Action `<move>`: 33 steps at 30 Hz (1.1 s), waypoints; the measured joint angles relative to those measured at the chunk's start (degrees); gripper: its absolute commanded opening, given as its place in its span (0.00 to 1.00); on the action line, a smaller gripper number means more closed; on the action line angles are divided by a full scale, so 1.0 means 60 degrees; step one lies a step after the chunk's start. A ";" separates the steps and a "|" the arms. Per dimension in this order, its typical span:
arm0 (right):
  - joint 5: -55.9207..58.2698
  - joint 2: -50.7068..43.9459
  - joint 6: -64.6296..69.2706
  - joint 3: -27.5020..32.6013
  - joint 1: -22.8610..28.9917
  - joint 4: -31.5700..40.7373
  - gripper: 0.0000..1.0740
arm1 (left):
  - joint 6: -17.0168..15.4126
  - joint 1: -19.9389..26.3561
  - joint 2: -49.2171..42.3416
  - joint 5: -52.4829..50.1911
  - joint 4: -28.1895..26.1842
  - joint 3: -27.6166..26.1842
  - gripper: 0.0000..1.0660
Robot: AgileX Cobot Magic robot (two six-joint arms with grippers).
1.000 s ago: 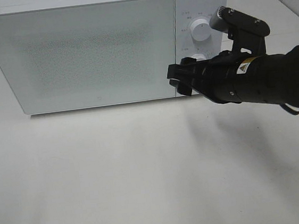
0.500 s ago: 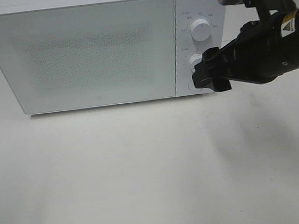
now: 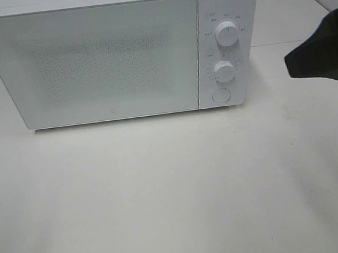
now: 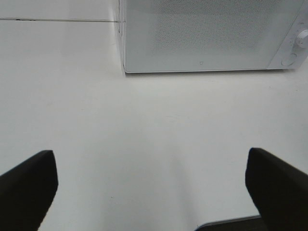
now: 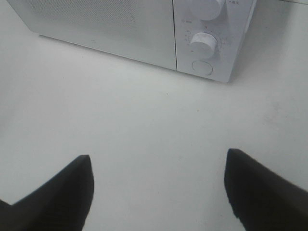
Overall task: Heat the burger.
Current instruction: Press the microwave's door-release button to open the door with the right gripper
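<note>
A: Where is the burger, and which way does it point?

B: It shows in no view, so I cannot tell its place, its heading or its long axis; the microwave (image 3: pixel 90 62) stands on the white bench (image 3: pixel 164 193) with its door (image 3: pixel 95 58) shut, and the speckled panel lets nothing through.

A: And the right pincer (image 5: pixel 158 161)?

B: Spread wide with nothing between its dark fingers (image 5: pixel 57 192); only bare bench shows in the gap. Ahead of it, and apart from it, is the microwave's control side: the lower knob (image 5: pixel 202 43), the round button (image 5: pixel 202 67) just beneath that knob, and the edge of the upper knob (image 5: pixel 207 7) beyond. From the high camera only a blurred dark part of the right arm (image 3: pixel 324 53) shows at the edge, off to the side of the control panel and clear of it.

A: The left pincer (image 4: pixel 150 155)?

B: Also at full spread and holding nothing; its fingers (image 4: pixel 26 187) stand far apart over open bench; the microwave's front lies well ahead of it, the closed door facing the pincer. The high camera does not catch this pincer.

A: Is anything touching the microwave?

B: No; both pincers are apart from it.
</note>
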 measured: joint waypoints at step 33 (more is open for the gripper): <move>0.3247 -0.7066 -0.0191 0.1986 -0.2531 -0.0277 0.70 | 0.0000 0.0000 0.0000 0.0000 0.0000 0.0000 0.92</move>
